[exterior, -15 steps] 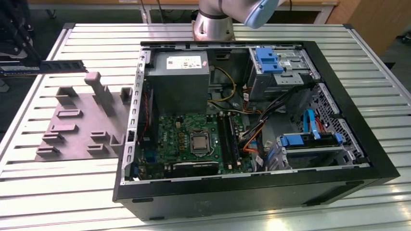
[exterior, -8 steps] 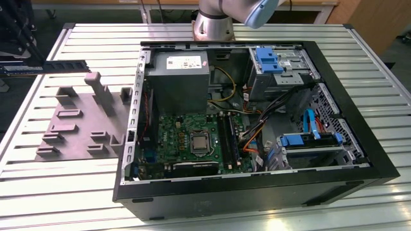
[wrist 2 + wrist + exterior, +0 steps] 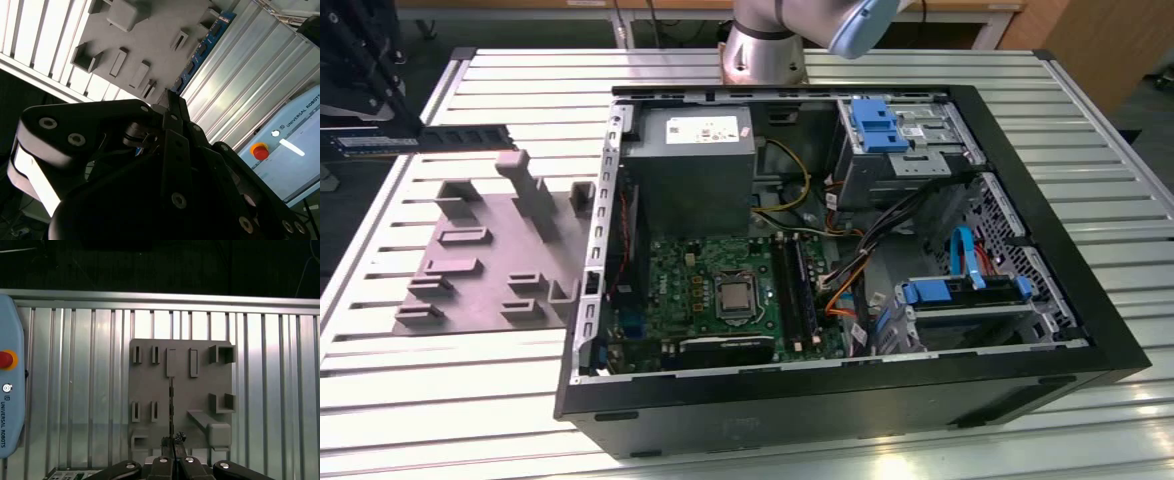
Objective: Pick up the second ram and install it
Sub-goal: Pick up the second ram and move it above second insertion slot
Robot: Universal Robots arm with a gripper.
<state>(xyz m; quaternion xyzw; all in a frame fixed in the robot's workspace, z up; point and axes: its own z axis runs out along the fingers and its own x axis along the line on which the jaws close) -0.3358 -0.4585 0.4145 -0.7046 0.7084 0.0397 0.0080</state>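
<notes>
The second ram (image 3: 447, 136) is a thin dark stick with a blue label. It hangs in the air above the grey moulded holder (image 3: 494, 250) at the exterior view's left. My gripper (image 3: 367, 120) is shut on the middle of it. In the first wrist view the ram (image 3: 171, 405) shows edge-on as a thin dark line over the middle of the holder (image 3: 150, 385), running out from my closed fingertips (image 3: 170, 441). In the second wrist view the black fingers (image 3: 172, 120) pinch the ram (image 3: 200, 50). The long black motherboard slots (image 3: 790, 290) lie inside the open computer case (image 3: 1067, 290).
The case holds a silver power-supply box (image 3: 694, 150), blue drive brackets (image 3: 878, 125), orange and blue cables (image 3: 847, 295) and a processor socket (image 3: 738, 298). A pendant with a red button (image 3: 6, 360) lies on the slatted aluminium table (image 3: 454, 400). The arm's base (image 3: 761, 45) stands behind the case.
</notes>
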